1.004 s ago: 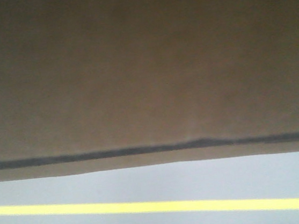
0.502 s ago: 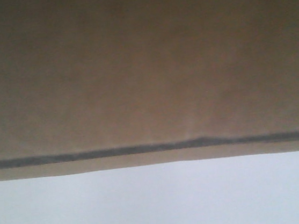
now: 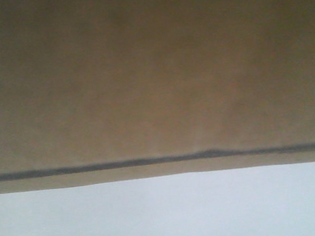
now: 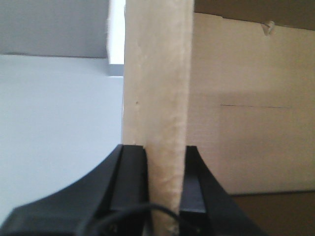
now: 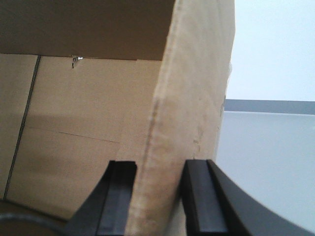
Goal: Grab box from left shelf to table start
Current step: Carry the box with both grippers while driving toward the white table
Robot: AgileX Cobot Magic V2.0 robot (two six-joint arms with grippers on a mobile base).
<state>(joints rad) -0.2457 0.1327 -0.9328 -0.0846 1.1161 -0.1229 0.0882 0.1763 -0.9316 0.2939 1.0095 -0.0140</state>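
The left tool [image 4: 166, 162] is pinched onto a panel of the box [image 4: 157, 73]. Its two black fingers [image 4: 132, 182] press against opposite faces of the cardboard, which stands edge-on and upright between them and runs up out of the top of the left wrist view. To the right of that panel is an inner cardboard face [image 4: 251, 108] with a thin crease across it and a small tear [image 4: 268, 27] near its upper edge. To the left lies a pale surface [image 4: 54, 123], with a darker grey band [image 4: 49, 24] above it.

The right tool [image 5: 153, 169] grips in the same way. Its black fingers [image 5: 197, 196] clamp a cardboard panel that rises between them, leaning slightly to the right. The inside of the box is on its left (a thin crease and a small nick show there too). On its right are a pale surface and a dark grey strip [image 5: 270, 105].

In the front-facing view the brown side of the box fills the upper two thirds of the frame, blurred and very close to the camera. A dark line [image 3: 162, 159] runs across just above its lower edge. Below that edge is a plain pale grey-white expanse [image 3: 169, 219]; whether it is a worktop or the floor cannot be told. Neither tool shows in this view.
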